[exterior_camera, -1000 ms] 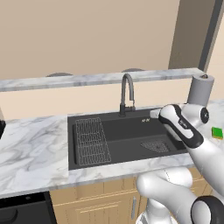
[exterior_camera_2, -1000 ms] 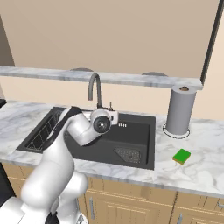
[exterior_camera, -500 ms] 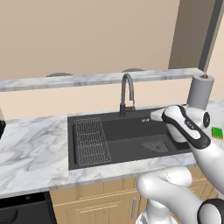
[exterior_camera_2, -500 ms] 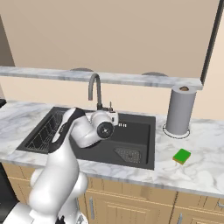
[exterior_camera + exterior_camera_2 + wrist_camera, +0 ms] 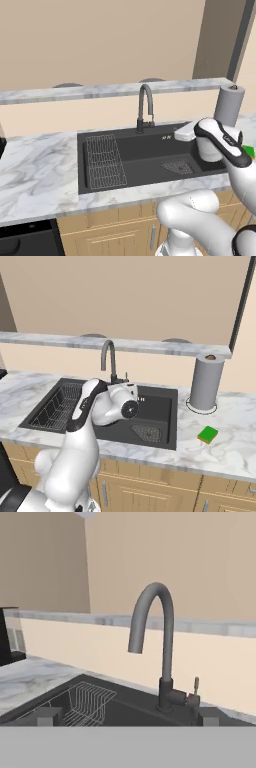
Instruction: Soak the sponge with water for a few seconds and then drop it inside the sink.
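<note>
The marble counter (image 5: 235, 456) runs the width of the scene, with the sink (image 5: 160, 440) set into it as the reference point. The sink is a dark rectangular basin; a wire grid rack (image 5: 104, 160) lies in its left part and a mesh drain (image 5: 148, 432) sits in its floor toward the right. A curved grey faucet (image 5: 160, 642) stands at the sink's rear rim. The arm's hand is over the right part of the sink, in front of the faucet. The gripper (image 5: 127, 717) points toward the faucet, fingers spread wide with nothing between them. A paper towel roll (image 5: 205, 382) stands upright on the counter to the right of the sink, near the back. The sponge (image 5: 207, 434) lies flat on the counter just right of the sink, in front of the roll, apart from the gripper.
</note>
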Robot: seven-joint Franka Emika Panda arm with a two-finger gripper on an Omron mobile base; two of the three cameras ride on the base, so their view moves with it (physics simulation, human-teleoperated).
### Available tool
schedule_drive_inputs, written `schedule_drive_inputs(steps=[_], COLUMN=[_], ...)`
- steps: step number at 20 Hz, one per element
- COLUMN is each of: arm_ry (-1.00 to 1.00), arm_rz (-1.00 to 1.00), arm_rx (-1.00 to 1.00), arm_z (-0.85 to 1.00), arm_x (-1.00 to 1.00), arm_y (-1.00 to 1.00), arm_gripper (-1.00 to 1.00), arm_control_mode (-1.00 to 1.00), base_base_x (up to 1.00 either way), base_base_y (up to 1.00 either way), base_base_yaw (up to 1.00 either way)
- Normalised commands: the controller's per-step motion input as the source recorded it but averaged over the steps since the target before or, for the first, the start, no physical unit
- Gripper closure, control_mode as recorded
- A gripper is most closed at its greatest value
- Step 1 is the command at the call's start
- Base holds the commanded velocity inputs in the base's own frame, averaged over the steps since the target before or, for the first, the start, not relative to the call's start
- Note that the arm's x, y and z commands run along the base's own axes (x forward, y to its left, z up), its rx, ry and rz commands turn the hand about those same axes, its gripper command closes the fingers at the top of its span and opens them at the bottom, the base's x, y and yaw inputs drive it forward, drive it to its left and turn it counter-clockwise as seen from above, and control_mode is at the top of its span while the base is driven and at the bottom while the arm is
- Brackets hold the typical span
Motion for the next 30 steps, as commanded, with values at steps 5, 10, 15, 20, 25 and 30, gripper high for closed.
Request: schedule_drive_inputs(steps=[5,10,15,20,25,30], arm_ry=[-0.01,0.0,0.0,0.0,0.0,0.0], arm_rz=[0.1,0.03,0.0,0.0,0.0,0.0], arm_rx=[0.0,0.0,0.0,0.0,0.0,0.0], arm_z=[0.05,0.08,0.03,0.0,0.0,0.0], arm_x=[0.0,0.0,0.0,0.05,0.38,0.3], arm_y=[0.0,0.0,0.0,0.0,0.0,0.0], arm_gripper=[-1.0,-1.0,-1.0,-1.0,-1.0,-1.0], arm_control_mode=[-1.0,-1.0,-1.0,-1.0,-1.0,-1.0], base_base_x=[0.0,0.0,0.0,0.0,0.0,0.0], base_base_y=[0.0,0.0,0.0,0.0,0.0,0.0], base_base_yaw=[0.0,0.0,0.0,0.0,0.0,0.0])
